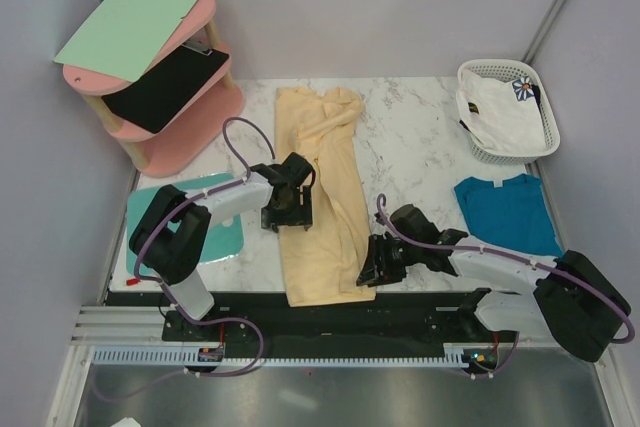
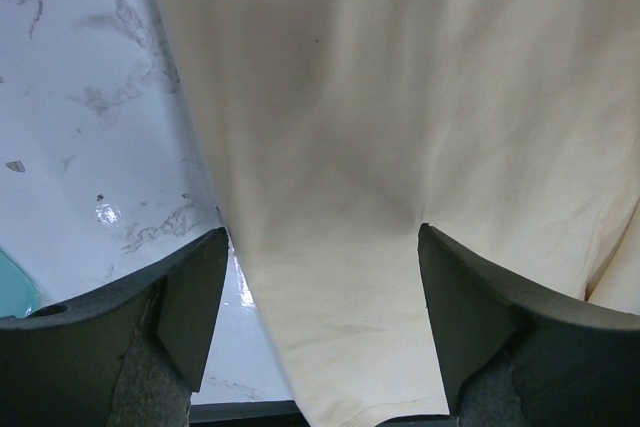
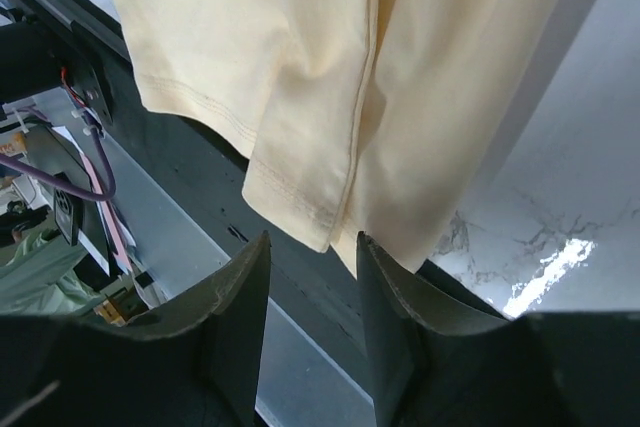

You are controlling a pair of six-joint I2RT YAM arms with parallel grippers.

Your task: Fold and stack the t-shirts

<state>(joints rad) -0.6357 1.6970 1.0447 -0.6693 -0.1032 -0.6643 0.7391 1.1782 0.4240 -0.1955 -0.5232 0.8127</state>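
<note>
The pale yellow t-shirt [image 1: 322, 197] lies folded into a long strip down the middle of the marble table, its hem over the near edge. My left gripper [image 1: 288, 209] is open, low over the shirt's left edge. In the left wrist view the gripper [image 2: 322, 317] straddles the cloth [image 2: 400, 147]. My right gripper [image 1: 375, 265] is open at the shirt's near right corner. In the right wrist view the hem corner [image 3: 300, 197] lies just ahead of the gripper [image 3: 312, 239]. The teal-blue t-shirt [image 1: 505, 212] lies flat at the right. The white flower-print t-shirt [image 1: 500, 112] sits in the basket.
A white lattice basket [image 1: 545, 132] stands at the back right. A turquoise board [image 1: 215, 232] lies under my left arm. A pink shelf [image 1: 185, 132] with a green [image 1: 130, 22] and a black clipboard [image 1: 165, 87] stands at the back left. A black rail [image 1: 320, 312] runs along the near edge.
</note>
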